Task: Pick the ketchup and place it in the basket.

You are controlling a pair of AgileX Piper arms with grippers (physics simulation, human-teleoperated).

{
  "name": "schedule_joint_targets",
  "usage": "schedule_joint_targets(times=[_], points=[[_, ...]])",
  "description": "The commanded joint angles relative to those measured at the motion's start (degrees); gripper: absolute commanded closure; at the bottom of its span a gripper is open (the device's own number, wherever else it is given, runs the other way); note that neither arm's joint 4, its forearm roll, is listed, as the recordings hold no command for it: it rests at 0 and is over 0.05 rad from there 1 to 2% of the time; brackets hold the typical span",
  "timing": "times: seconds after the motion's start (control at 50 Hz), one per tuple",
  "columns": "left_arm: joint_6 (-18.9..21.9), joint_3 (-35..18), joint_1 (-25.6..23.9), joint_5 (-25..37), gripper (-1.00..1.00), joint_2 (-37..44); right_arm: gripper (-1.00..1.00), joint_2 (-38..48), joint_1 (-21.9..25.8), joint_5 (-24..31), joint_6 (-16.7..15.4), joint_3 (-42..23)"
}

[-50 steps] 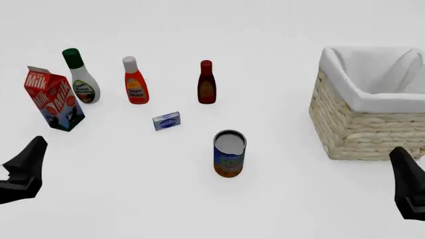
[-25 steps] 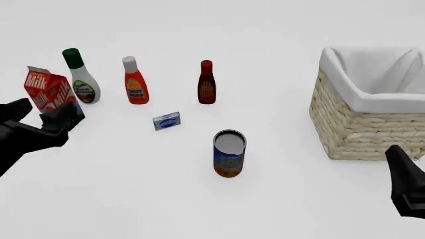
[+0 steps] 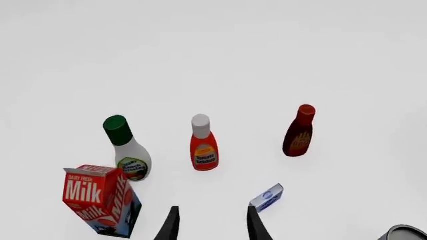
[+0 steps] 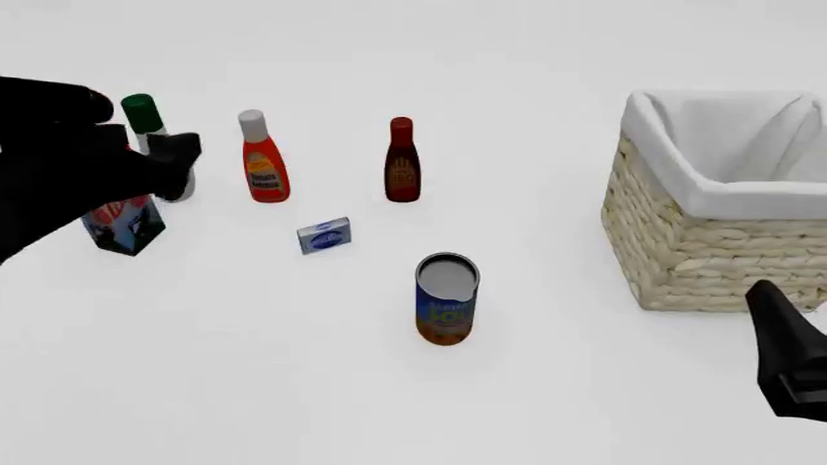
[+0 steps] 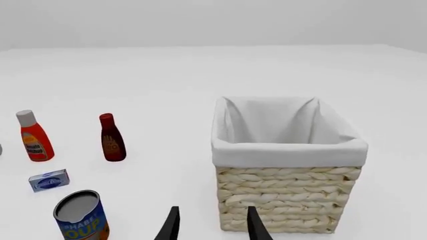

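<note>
Ahead of open left jaws (image 3: 212, 227), untouched: ketchup (image 3: 203, 145); right jaws (image 5: 212, 226) open too.

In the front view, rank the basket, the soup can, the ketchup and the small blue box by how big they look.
1. basket, largest by far
2. soup can, though it stands nearer the camera, so its edge over the bottle is unsure
3. ketchup
4. small blue box, smallest

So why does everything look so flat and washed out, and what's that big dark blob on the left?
Front view: even simulator light, only faint shadows under the soup can and basket; the blob is the left arm near the camera, hiding part of the milk carton. Wrist views: sharp, no glare, labels too small to read fully.
</note>
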Motion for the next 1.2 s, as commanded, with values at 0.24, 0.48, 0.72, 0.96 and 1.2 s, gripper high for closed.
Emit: schedule_joint_targets(times=[0.24,0.48,0.72,0.96,1.2], points=[[1.14,-15.73,-1.24,9.72,-1.00,12.91,-1.00,0.40,0.07,-0.36,0.09,0.00],[0.31,-23.47,-0.67,14.09,-1.00,17.47,-1.00,1.22,0.29,-1.00,-0.02,0.01],[-0.87,-31.11,-0.32,18.52,-1.00,23.58,-1.00,1.95,0.33,-1.61,-0.05,0.00],[-1.41,-36.01,-0.27,20.07,-1.00,29.06,-1.00,3.24,0.43,-2.59,0.07,0.02],[-0.68,-40.83,1.21,20.46,-1.00,34.68,-1.00,5.26,0.69,-4.32,0.34,0.03]])
